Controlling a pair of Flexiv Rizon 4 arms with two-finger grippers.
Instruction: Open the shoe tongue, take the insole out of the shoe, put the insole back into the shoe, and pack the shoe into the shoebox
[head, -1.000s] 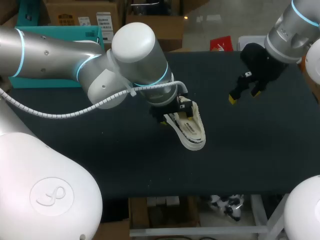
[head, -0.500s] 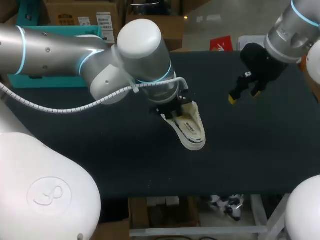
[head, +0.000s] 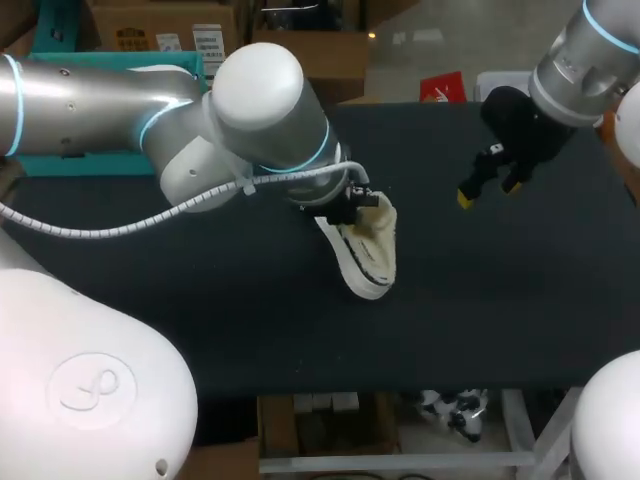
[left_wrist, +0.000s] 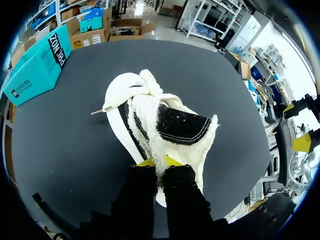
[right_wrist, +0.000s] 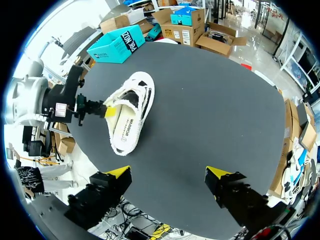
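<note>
one white shoe (head: 365, 250) with black trim lies near the middle of the dark worktop (head: 520, 300). it appears tilted, its opening turned toward the right arm's side. its laces are bunched in a knot at the end farthest from the left jaws. a black patch with white stitching shows at its opening in the left wrist view.

the left arm (head: 260, 100) comes across to the shoe. its jaws are closed on the shoe's fleecy white rim. the two yellow fingertips (left_wrist: 146, 161) sit close together, with that edge pinched between them.

the right arm (head: 590, 50) hangs over the far right part of the worktop, well apart from the shoe. its jaws stand open. the two yellow fingertips (right_wrist: 118, 171) are spread wide, with only bare worktop between them.

one teal shoebox (right_wrist: 115, 45) sits at the worktop's far left edge, well apart from the shoe. i cannot tell whether its lid is on or off.

in all: one shoe, one shoebox, two arms, four yellow fingertips.
</note>
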